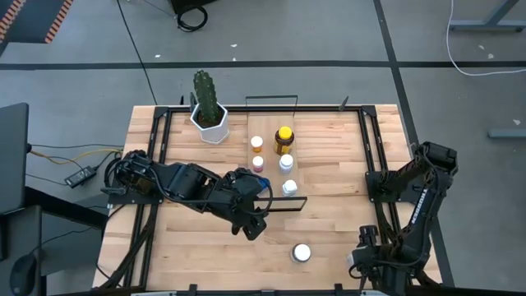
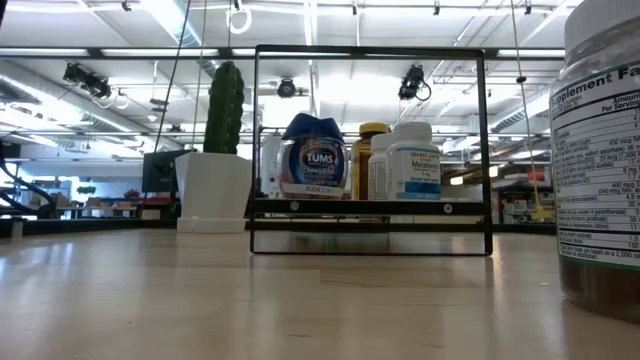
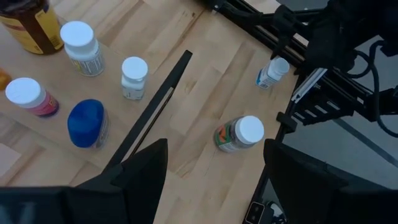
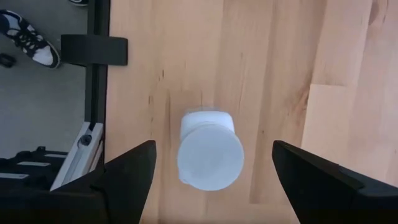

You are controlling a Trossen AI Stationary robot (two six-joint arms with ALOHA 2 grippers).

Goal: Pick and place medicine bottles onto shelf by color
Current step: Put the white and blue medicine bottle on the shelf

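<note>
Tabletop: white-capped bottle [image 4: 209, 155] between open right tool [image 4: 211, 177] fingers, untouched.

Smooth wooden table [image 1: 329, 238], with a soft sheen

Even, bright overhead light fills every view, and the ceiling strip lights [image 2: 310, 20] glare white in the low view. There the near bottle [image 2: 600, 150] looms sharp, and the surface [image 2: 300, 300] shows a soft sheen.

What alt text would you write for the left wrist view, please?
The left tool, open and empty, hangs over a white-capped bottle standing on the wooden table. Beside it, the shelf holds a blue-lidded bottle, a pinkish bottle and two white-capped ones.
</note>
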